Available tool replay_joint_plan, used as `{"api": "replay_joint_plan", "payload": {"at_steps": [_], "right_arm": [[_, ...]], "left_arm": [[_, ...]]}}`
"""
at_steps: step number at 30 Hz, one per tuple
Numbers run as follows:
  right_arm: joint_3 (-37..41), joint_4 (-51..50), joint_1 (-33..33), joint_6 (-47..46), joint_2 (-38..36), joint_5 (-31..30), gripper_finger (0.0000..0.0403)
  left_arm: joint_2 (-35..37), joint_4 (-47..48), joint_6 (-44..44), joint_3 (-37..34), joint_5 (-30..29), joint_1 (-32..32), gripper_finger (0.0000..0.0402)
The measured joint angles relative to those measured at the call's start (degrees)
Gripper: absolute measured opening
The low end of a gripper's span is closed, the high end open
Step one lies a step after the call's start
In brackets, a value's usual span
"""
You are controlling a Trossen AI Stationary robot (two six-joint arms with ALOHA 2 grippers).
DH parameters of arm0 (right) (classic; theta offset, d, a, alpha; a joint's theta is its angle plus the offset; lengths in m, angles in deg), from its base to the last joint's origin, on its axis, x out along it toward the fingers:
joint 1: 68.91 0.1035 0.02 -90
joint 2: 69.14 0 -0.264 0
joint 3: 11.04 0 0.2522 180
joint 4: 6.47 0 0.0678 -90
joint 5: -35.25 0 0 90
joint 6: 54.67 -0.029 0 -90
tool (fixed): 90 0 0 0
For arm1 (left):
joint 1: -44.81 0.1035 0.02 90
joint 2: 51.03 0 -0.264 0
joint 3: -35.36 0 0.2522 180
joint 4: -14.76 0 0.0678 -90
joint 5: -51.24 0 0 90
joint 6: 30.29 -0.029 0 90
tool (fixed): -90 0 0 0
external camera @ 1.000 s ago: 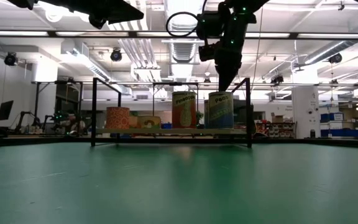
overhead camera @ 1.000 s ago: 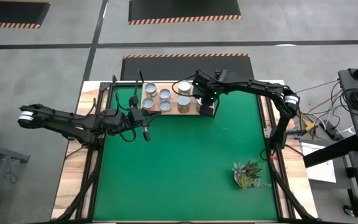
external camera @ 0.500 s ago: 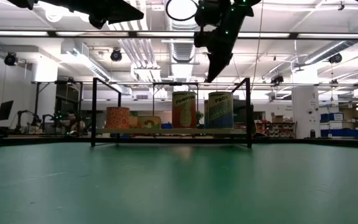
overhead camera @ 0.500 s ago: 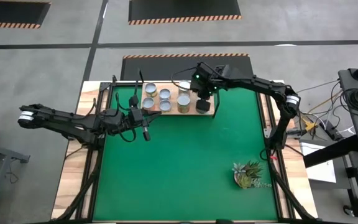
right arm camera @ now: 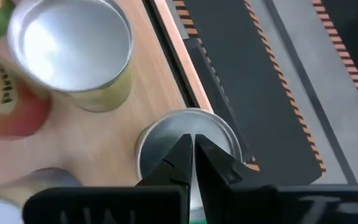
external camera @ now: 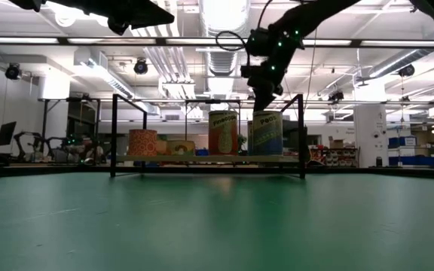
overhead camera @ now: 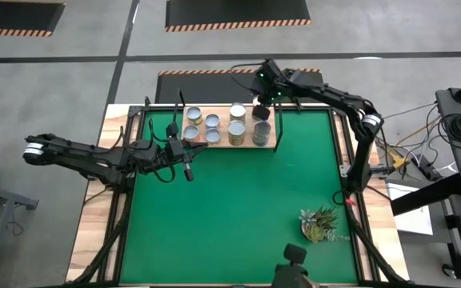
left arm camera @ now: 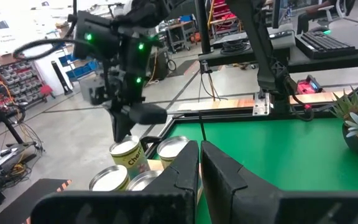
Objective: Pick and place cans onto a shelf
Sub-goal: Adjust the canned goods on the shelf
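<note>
The small silver-topped cans point(overhead camera: 236, 124) stand on the light-wood shelf point(overhead camera: 270, 146) at upper centre of the high view. The right claw point(overhead camera: 260, 113), pressed together and empty, hovers above the rightmost can point(overhead camera: 262, 130). Next it should probably move down over that can. The left claw point(overhead camera: 187, 171), also pressed together, waits at centre left.

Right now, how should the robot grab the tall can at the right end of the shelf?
By its round side wall, coming straight down from above. That can stands upright on the shelf, close beside another can, so the jaws should straddle it front-to-back, not toward its neighbour. The right gripper hangs just above it.
</note>
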State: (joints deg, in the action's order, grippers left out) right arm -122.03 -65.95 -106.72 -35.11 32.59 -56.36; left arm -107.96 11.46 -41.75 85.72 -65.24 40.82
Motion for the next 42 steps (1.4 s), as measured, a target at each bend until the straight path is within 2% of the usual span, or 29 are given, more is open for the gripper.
{"api": "replay_joint_plan", "payload": {"at_steps": [9, 33, 42], "right_arm": [[0.0, 0.8, 0.0, 1.7, 2.9, 0.1, 0.0009], [-1.6, -7.4, 3.9, -0.6, 2.5, 0.6, 0.0009], [-1.6, -7.5, 4.1, -1.0, 2.5, 0.5, 0.0009]], "left_arm": [[0.0, 0.0, 0.0, 0.0, 0.0, 0.0, 0.0], [0.0, 0.0, 0.0, 0.0, 0.0, 0.0, 0.0], [0.0, 0.0, 0.0, 0.0, 0.0, 0.0, 0.0]]}}
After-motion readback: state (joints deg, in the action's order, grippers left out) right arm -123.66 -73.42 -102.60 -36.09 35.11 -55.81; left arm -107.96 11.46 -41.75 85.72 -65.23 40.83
